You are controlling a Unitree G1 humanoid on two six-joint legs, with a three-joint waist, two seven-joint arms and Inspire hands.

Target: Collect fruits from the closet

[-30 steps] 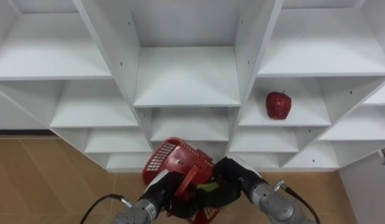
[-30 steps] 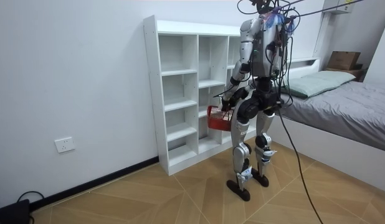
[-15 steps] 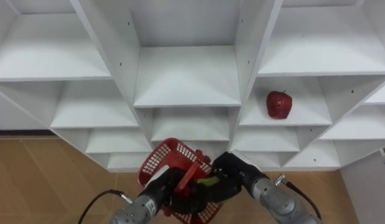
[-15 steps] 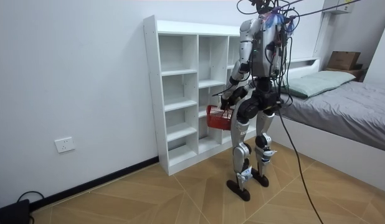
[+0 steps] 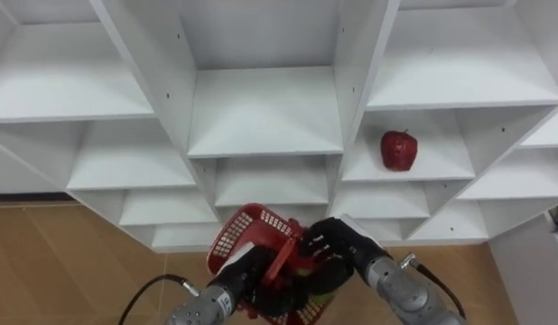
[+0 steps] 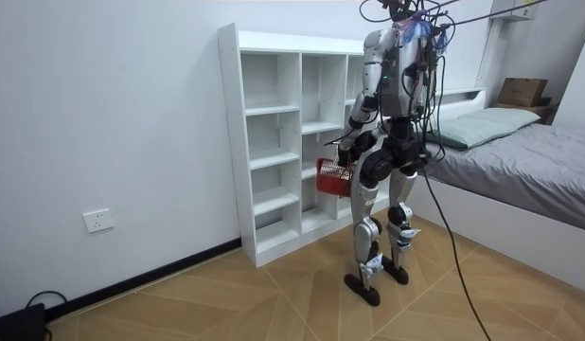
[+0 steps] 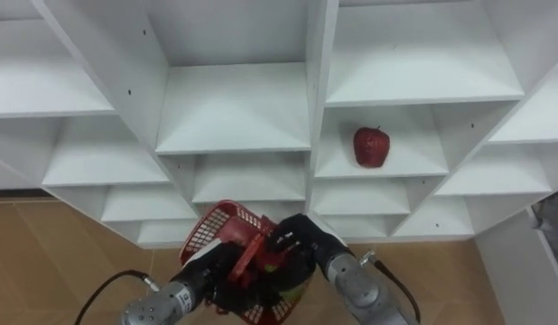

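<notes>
Gripping the basket (image 5: pixel 232 236) by its handle, the left hand (image 5: pixel 246 278) holds it under the right hand (image 5: pixel 338 248), which is opening, ready to receive the shelved apple (image 5: pixel 398 150).

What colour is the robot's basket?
The basket is red; the left eye view shows it best.

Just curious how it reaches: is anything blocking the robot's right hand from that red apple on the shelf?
Nothing visible does. The round red apple sits alone in an open compartment of the white shelf unit, above the right hand at the red plastic basket.
</notes>
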